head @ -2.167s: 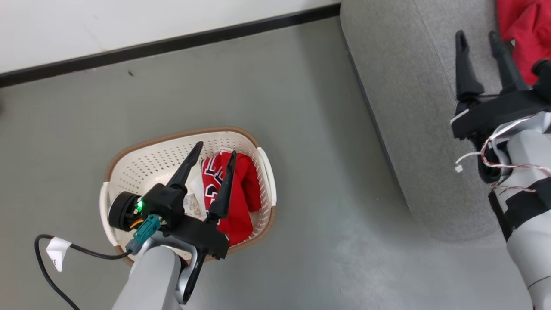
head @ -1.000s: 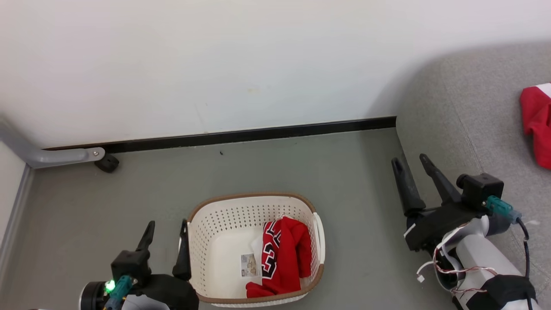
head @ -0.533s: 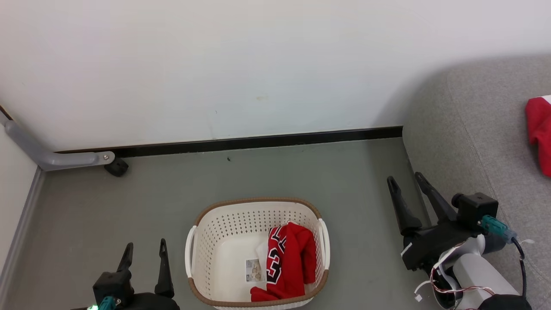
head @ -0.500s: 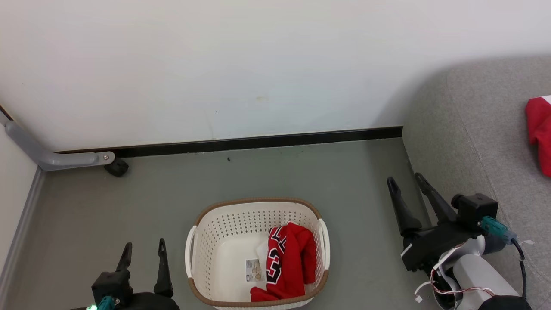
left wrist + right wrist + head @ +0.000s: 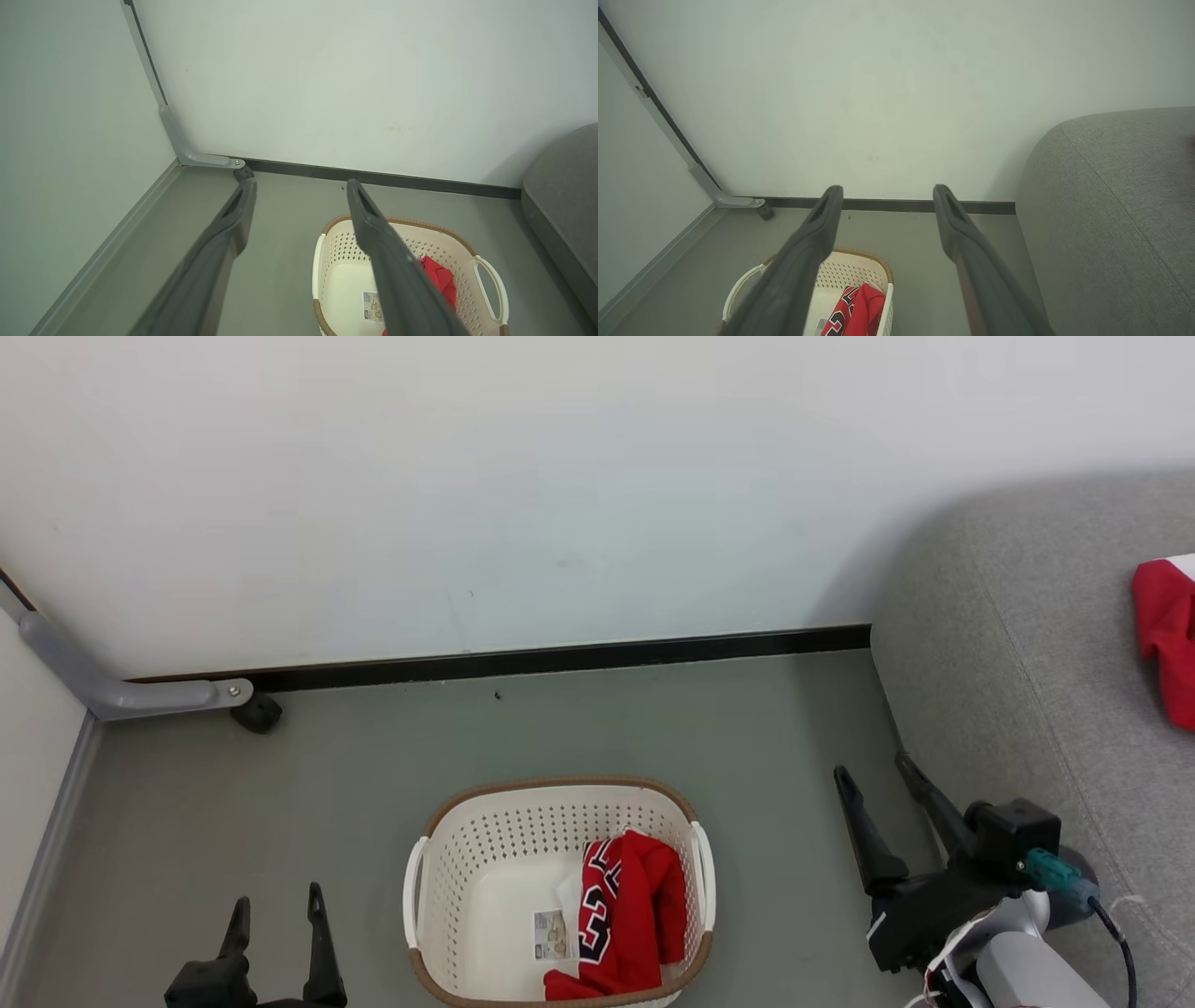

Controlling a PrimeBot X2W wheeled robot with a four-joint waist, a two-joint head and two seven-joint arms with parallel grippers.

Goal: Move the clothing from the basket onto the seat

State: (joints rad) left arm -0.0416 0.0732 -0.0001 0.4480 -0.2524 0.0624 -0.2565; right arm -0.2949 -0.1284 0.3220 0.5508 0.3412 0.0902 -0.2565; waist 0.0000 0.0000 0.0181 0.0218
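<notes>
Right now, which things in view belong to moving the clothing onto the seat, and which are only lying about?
Belong to the job:
cream perforated plastic basket with brown rim
red fabric garment with numerals inside it
large grey woven-fabric sofa
second red garment lying on that sofa

Just lying about:
grey metal leg with black caster
black skirting strip along the wall

The red garment (image 5: 1165, 649) on the sofa (image 5: 1008, 663) runs off the right edge. The near rim of the basket (image 5: 560, 787) and the body of the left tool (image 5: 278, 896) are cut by the bottom edge. The sticker (image 5: 551, 934) is too small to read; the numerals on the jersey (image 5: 621, 919) are partly folded under
</notes>
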